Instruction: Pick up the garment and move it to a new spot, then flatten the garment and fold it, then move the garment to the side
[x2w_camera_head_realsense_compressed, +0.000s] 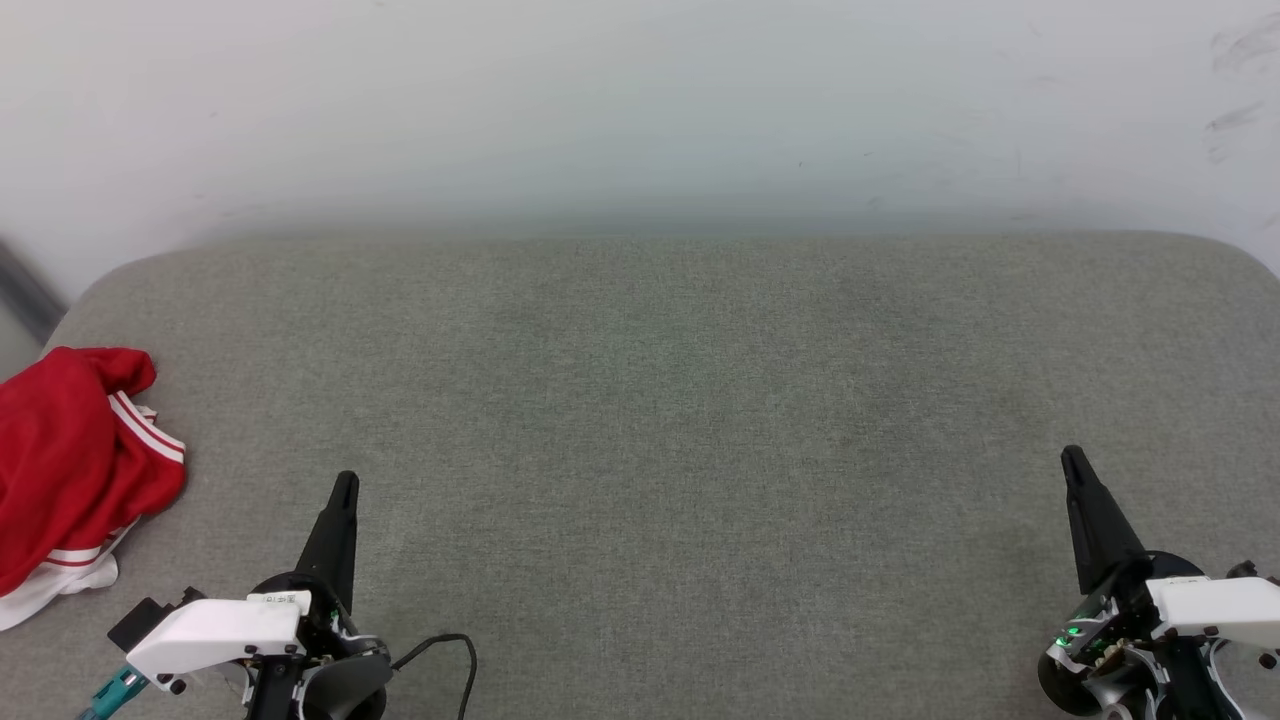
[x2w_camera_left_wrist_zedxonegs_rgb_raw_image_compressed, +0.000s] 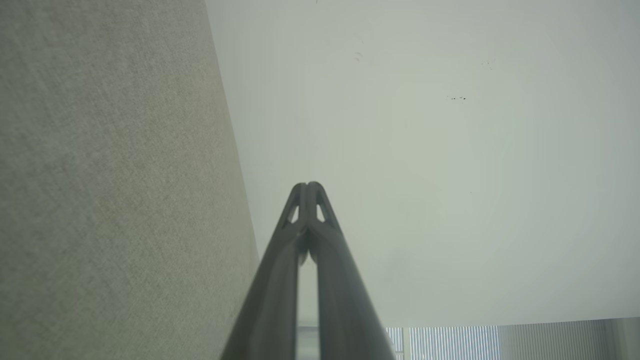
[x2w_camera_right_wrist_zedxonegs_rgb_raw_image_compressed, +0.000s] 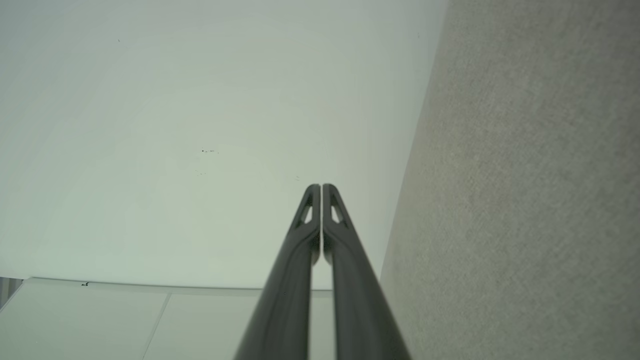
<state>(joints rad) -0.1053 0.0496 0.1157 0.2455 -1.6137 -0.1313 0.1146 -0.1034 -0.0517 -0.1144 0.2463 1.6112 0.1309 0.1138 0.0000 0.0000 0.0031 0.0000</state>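
1. The grey padded surface (x2w_camera_head_realsense_compressed: 640, 400) runs wide from left to right, and the garment (x2w_camera_head_realsense_compressed: 70, 450) lies bunched at its far left end, partly cut off by the edge of the head view. I judge the main risk is that a pull towards the left would drag the garment off that end.
2. The garment is crumpled, with red folds over white striped trim. A pinch could catch only one layer or the hem. The cloth would then slip out in the lift, or arrive twisted and be hard to flatten.
3. The left gripper (x2w_camera_head_realsense_compressed: 345, 487) sits near, just right of the garment and clear of it. Its fingers are pressed together and hold nothing. It has to spread them before reaching in, or it will only shove the heap.
4. The right gripper (x2w_camera_head_realsense_compressed: 1072, 460) sits near right, well apart from the garment. Its fingers are also together and empty.
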